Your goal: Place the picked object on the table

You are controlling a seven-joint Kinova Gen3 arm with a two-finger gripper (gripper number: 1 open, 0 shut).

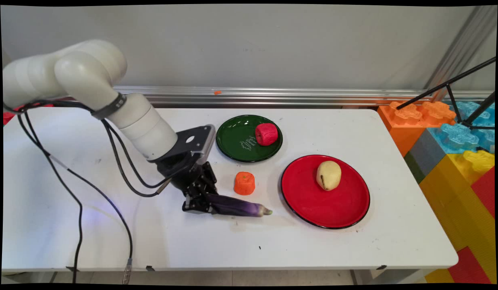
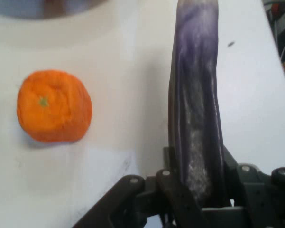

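Note:
A long purple eggplant [image 1: 241, 208] is held above the white table [image 1: 71, 225], its tip pointing right toward the red plate [image 1: 345, 209]. My gripper [image 1: 201, 204] is a little above the table, shut on the eggplant's left end. In the hand view the eggplant [image 2: 195, 104] runs up from between the fingers [image 2: 180, 194]. An orange toy fruit [image 1: 244, 183] stands just behind the eggplant, and it shows at the left of the hand view [image 2: 54, 106].
A green plate [image 1: 233, 141] behind holds a red toy fruit [image 1: 266, 134]. The red plate carries a yellowish potato-like piece [image 1: 328, 175]. Large coloured blocks [image 1: 454, 137] and a black tripod [image 1: 466, 92] stand beyond the table's right end.

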